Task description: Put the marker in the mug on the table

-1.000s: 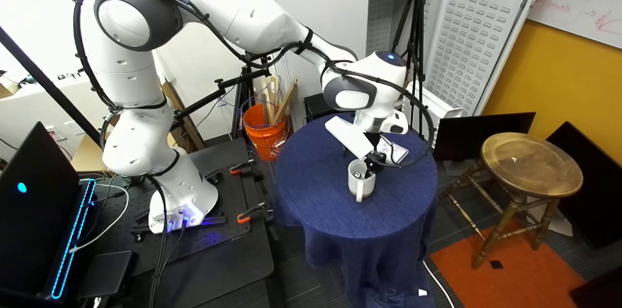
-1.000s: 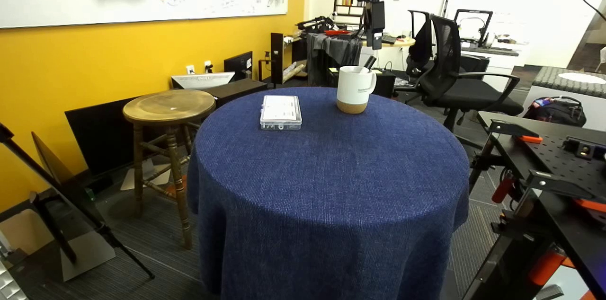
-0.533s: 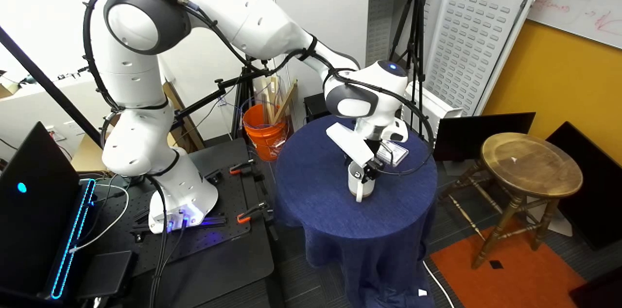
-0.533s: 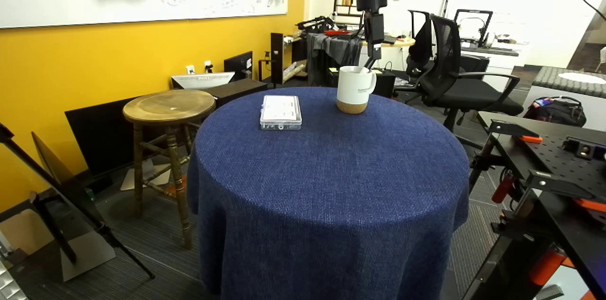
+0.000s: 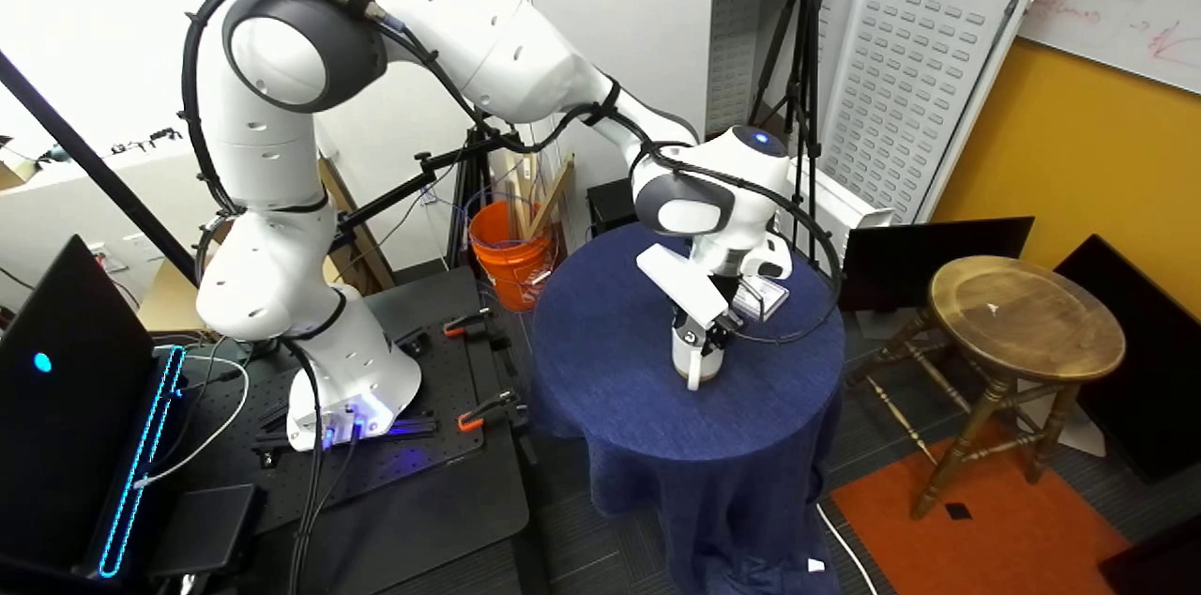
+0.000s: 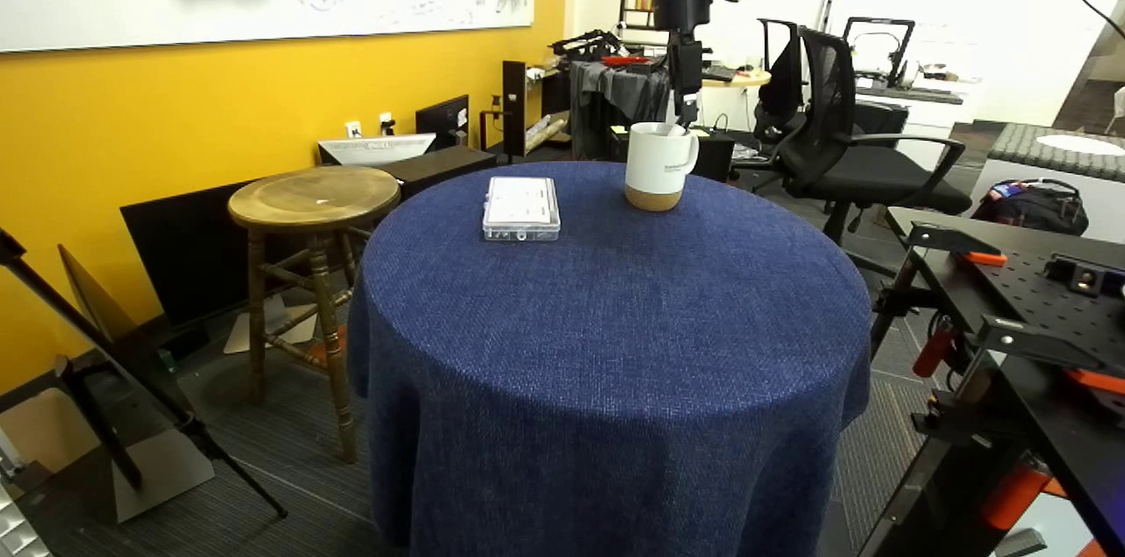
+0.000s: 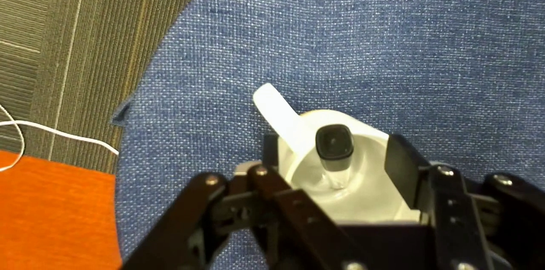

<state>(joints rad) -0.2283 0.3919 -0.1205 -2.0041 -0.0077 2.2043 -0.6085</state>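
Note:
The white mug (image 6: 652,166) with a cork-coloured base stands upright on the round table (image 6: 615,320) under its dark blue cloth. It also shows in an exterior view (image 5: 688,362) and in the wrist view (image 7: 370,193). The marker stands in the mug, its black end (image 7: 334,141) up. In an exterior view a short pale part of the marker (image 6: 675,127) shows at the rim. My gripper (image 7: 334,159) is open. Its jaws stand apart on either side of the marker's upper end, with gaps to it. In an exterior view the gripper (image 6: 685,113) is just above the mug's rim.
A flat white-topped clear box (image 6: 520,207) lies on the table beside the mug. A wooden stool (image 6: 314,201) stands near the table. The black robot bench (image 5: 441,501) stands near the table. The mug's handle (image 7: 276,110) sticks out from its side.
My gripper has moved down to the mug's rim, around the marker's upper end. In an exterior view the marker's dark end is now hidden by it. The mug and box have not moved.

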